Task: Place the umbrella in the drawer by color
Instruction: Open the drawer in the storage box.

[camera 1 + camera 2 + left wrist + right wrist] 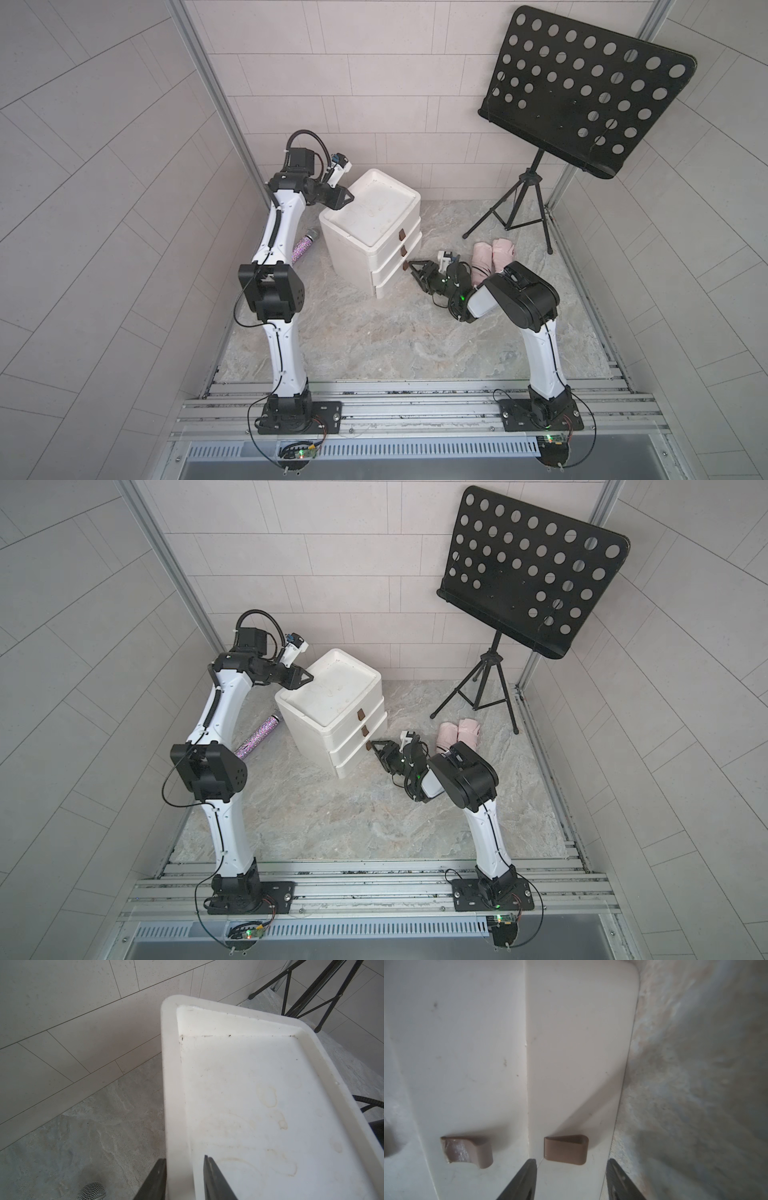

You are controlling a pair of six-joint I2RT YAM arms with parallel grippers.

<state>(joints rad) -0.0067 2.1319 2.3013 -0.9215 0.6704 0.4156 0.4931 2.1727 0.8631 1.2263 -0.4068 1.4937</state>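
Observation:
A white three-drawer cabinet [374, 212] [332, 688] stands mid-floor with the lower two drawers slightly open, each with a brown tab handle. Two folded pink umbrellas [484, 253] [449, 735] lie side by side on the floor to its right, partly hidden behind my right arm. My right gripper [411, 266] [374, 744] [571, 1160] is open and low, just short of the bottom drawer's handle [565, 1149], which sits between the fingertips' lines. My left gripper [351, 199] [311, 675] [185, 1158] straddles the cabinet's top rim [176, 1126] at its left edge, jaws open around it.
A black perforated music stand [582, 91] rises at the back right, its tripod legs [519, 208] spread on the floor behind the umbrellas. A glittery purple cylinder with a mesh head [303, 245] [91, 1190] lies left of the cabinet. Tiled walls enclose three sides.

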